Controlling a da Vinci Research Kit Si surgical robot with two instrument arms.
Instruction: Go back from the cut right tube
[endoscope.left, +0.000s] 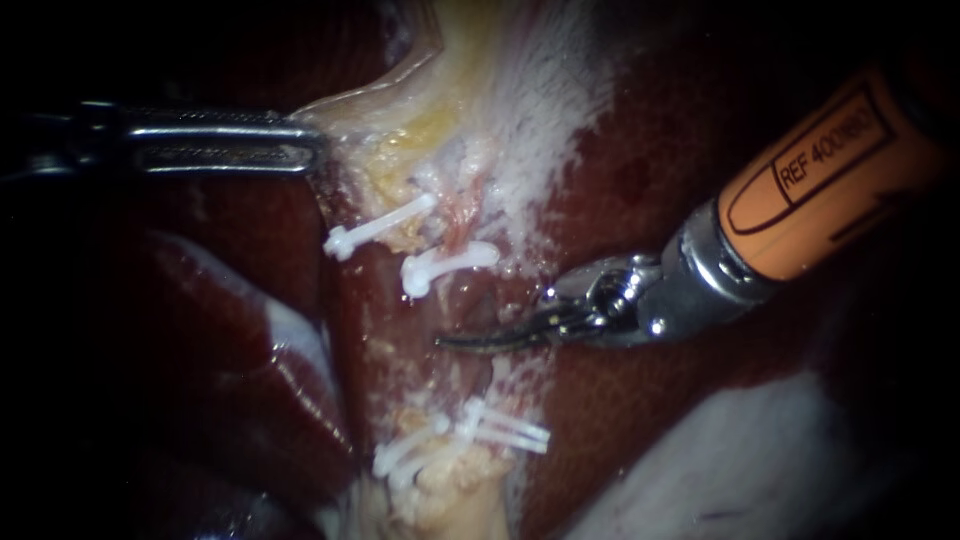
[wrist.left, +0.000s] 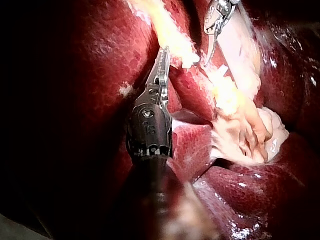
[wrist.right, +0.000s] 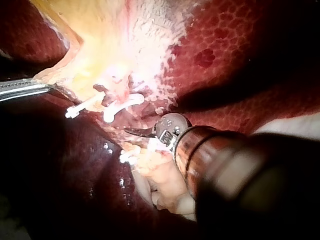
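One cut tube (endoscope.left: 458, 228), likely soft, fragile, not for gripping, lies 12 o'clock of right instrument (endoscope.left: 460, 341), blades closed; left instrument (endoscope.left: 300, 145) pinches pale tissue (endoscope.left: 345, 125)

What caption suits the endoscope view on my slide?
Right instrument, jaws shut, lies between upper clips and lower clips; left instrument holds pale tissue.

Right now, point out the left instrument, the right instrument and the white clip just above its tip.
left instrument (endoscope.left: 312, 145): endoscope view, tip of jaws shut on pale tissue (endoscope.left: 362, 115).
right instrument (endoscope.left: 448, 343): endoscope view, tip of shut curved jaws.
clip (endoscope.left: 455, 260): endoscope view, middle of its white bar.
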